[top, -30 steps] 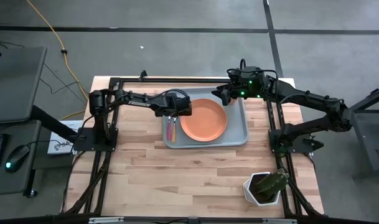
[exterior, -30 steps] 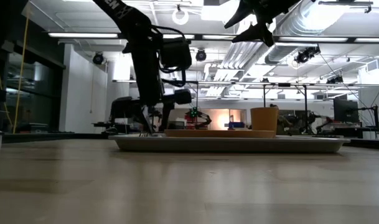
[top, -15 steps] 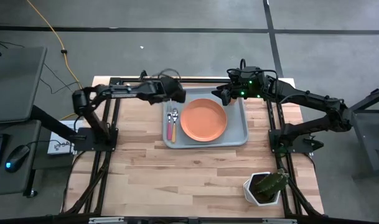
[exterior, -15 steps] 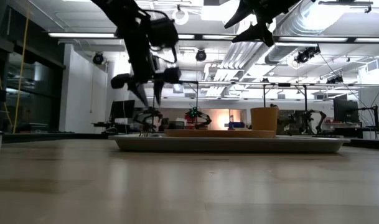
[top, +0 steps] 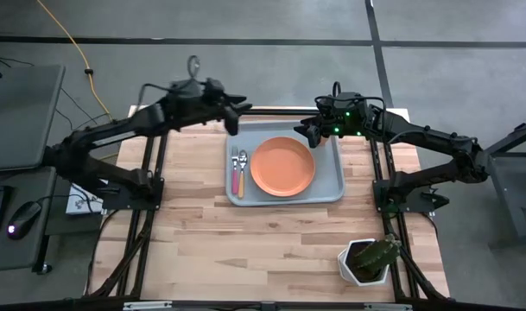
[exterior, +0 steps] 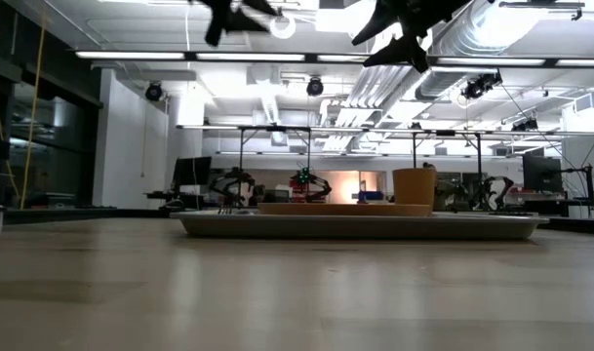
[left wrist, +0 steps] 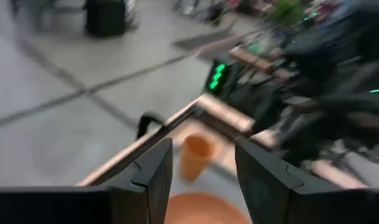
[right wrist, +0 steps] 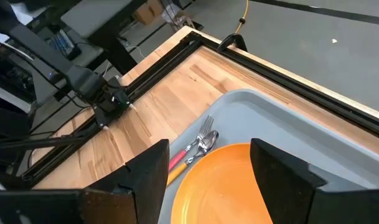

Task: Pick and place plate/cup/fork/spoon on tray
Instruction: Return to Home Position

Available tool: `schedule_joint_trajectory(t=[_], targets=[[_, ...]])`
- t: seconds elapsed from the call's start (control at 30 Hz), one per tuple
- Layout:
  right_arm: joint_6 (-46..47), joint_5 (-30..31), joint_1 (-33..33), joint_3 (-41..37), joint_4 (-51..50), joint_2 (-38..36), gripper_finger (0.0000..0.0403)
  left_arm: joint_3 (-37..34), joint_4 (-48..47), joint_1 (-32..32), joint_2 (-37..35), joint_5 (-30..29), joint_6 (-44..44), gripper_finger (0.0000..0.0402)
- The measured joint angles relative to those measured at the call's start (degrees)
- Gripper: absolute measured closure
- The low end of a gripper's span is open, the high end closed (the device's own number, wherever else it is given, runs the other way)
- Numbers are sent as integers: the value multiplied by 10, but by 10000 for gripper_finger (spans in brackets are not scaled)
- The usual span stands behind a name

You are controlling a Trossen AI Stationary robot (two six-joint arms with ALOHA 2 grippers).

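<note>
The pale blue-grey tray (top: 327,186) lies at the table's far middle. On it the orange plate (top: 282,167) lies flat, with the pink-handled fork (top: 235,173) and the yellow-orange-handled spoon (top: 241,173) side by side to its left. The orange cup (exterior: 415,185) stands upright at the tray's far right corner, also in the left wrist view (left wrist: 195,158); the right arm hides it in the high view. My left gripper (top: 232,117) is open and empty, high over the tray's far left part. My right gripper (top: 304,131) is open and empty, raised above the tray's far right part.
A white faceted pot with a green plant (top: 366,259) stands at the table's near right corner. Black frame rails (top: 150,173) run along the table's left and right sides. Bare wood lies near and left of the tray.
My left gripper has risen from just above the fork and spoon on the tray's left part, now high above the table. The fork, spoon, plate and cup lie where they were.
</note>
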Motion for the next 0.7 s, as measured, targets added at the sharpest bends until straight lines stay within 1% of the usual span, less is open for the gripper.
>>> schedule_joint_trajectory(t=[0.13, 0.27, 0.37, 0.47, 0.57, 0.7], targets=[[-18, 1, 0, 0, 0, 0, 187, 0, 4, -30, -59, 22, 31, 243], [-41, 2, 0, 0, -1, 0, 187, 0, 3, -69, -105, 37, 41, 243], [-47, 2, 0, 0, -1, 0, 187, -7, 7, -106, -133, 37, 42, 243], [-57, 2, 0, 0, -1, 0, 187, -35, 19, -147, -160, 31, 36, 243], [-72, 1, 0, 0, -1, 0, 187, -82, 43, -192, -189, 6, 10, 243], [-99, -1, 0, 0, -1, 0, 187, -167, 108, -249, -230, -61, -21, 243]])
